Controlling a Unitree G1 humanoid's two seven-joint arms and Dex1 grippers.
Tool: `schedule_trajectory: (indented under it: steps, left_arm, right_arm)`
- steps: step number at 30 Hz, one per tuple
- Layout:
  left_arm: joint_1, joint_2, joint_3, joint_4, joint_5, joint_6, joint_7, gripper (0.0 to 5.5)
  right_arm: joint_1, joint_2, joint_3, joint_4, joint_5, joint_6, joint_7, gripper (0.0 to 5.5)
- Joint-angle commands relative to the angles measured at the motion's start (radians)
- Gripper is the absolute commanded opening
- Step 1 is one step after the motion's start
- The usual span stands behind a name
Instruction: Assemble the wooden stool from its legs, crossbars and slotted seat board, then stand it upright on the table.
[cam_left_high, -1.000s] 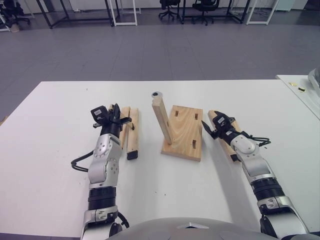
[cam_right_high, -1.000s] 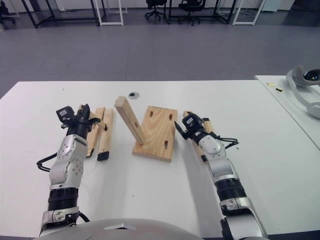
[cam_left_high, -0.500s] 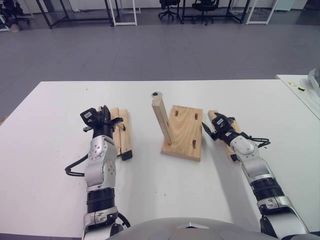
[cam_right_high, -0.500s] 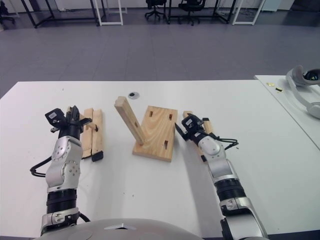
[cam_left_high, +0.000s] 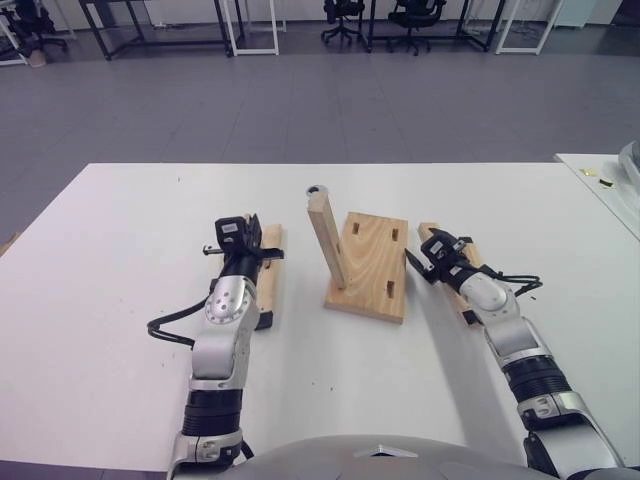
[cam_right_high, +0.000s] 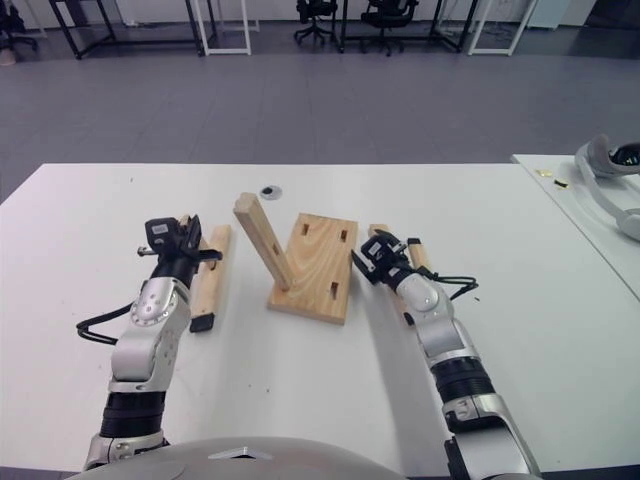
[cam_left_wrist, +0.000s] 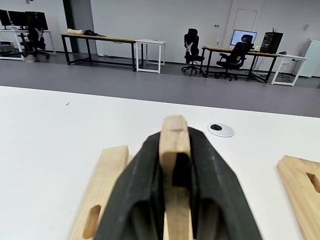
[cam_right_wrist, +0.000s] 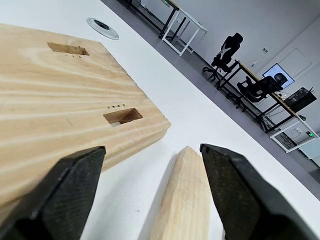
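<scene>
From the head camera, the white table carries a pale pine seat board lying flat in the middle, its cut slots facing up. One square leg stands in it near the board's left edge, tilted rather than upright. A round grey cable cap is set in the table just behind the leg's top. Left of the board lie wooden bars side by side, and my left gripper sits over their far ends. Right of the board, my right gripper is down on another pair of bars, close to the board's edge. In the left wrist view my left gripper's black fingers are closed tight on a slim bar whose square end pokes out past them. A second bar with a slot lies just beside it, and the board's corner shows nearby. In the right wrist view my right gripper's fingers are spread wide and grip nothing. A smooth, straight-grained bar lies on the table between them, pointing away, with the board and two rectangular slots just alongside.
</scene>
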Motion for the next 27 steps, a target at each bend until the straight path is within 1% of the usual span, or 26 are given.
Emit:
schedule_trajectory:
  steps: [1,6,9,19,22,25,26,27]
  left_arm:
    - [0.123,0.046,-0.08,0.035,0.004,0.194,-0.076,0.39]
    - [0.175,0.103,-0.119,0.014,0.049,0.204,-0.104,0.39]
    - [0.18,0.119,-0.141,0.022,0.067,0.22,-0.106,0.39]
    - [0.204,0.131,-0.139,0.056,0.096,0.238,-0.088,0.39]
    - [0.175,0.127,-0.144,0.028,0.131,0.225,-0.056,0.39]
    - [0.126,0.102,-0.111,0.027,0.127,0.197,-0.031,0.39]
    - [0.12,0.1,-0.101,0.02,0.121,0.193,-0.03,0.77]
    - [0.114,0.098,-0.094,0.013,0.113,0.194,-0.035,0.9]
  right_arm:
    - [-0.036,-0.028,-0.002,0.014,-0.027,-0.008,-0.013,3.54]
    - [-0.039,-0.031,0.009,0.006,-0.049,-0.008,-0.018,3.54]
    - [-0.044,-0.031,0.014,0.01,-0.06,-0.011,-0.018,3.54]
    - [-0.056,-0.031,0.02,0.021,-0.082,-0.016,-0.015,3.54]
    - [-0.061,-0.031,0.023,0.026,-0.088,-0.019,-0.014,3.54]
    - [-0.067,-0.028,0.033,0.036,-0.096,-0.025,-0.015,3.54]
    - [-0.07,-0.027,0.034,0.039,-0.097,-0.027,-0.015,3.54]
    - [-0.073,-0.029,0.036,0.044,-0.099,-0.03,-0.016,3.54]
